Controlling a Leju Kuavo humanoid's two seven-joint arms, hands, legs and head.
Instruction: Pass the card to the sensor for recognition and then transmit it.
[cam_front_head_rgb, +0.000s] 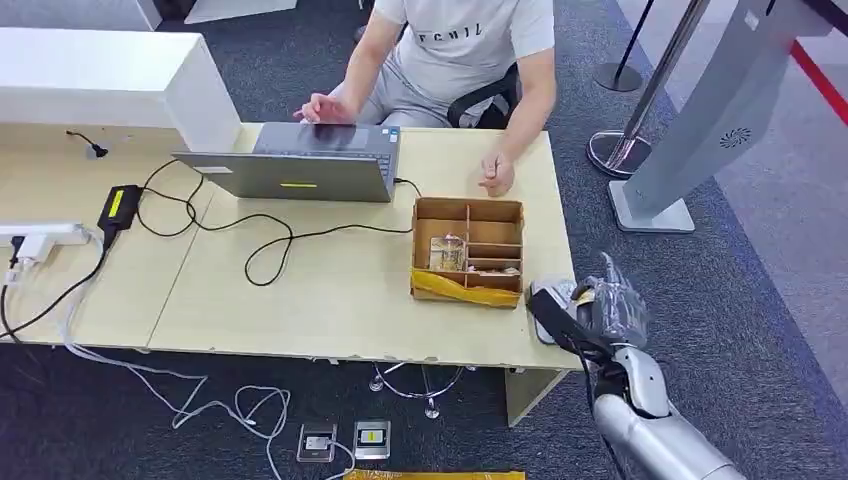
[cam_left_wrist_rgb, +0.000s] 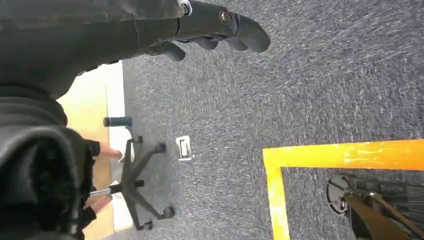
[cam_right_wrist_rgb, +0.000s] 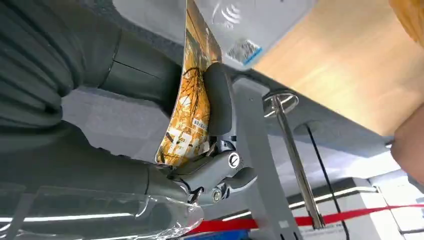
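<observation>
- Right robot hand (cam_front_head_rgb: 612, 305) is at the worktop's (cam_front_head_rgb: 330, 290) front right corner, clamped on the card (cam_right_wrist_rgb: 192, 107), thumb on one face and fingers (cam_right_wrist_rgb: 218, 97) on the other.
- Card is orange and is held up just beside the grey sensor (cam_front_head_rgb: 548, 296) on that corner; can't tell if they touch.
- Left robot hand (cam_left_wrist_rgb: 210, 30) hangs over the carpet, fingers open and extended, holding nothing.
- Cardboard box (cam_front_head_rgb: 468, 250) with dividers is next to the sensor.
- Person (cam_front_head_rgb: 450, 60) sits behind the laptop (cam_front_head_rgb: 300, 165).
</observation>
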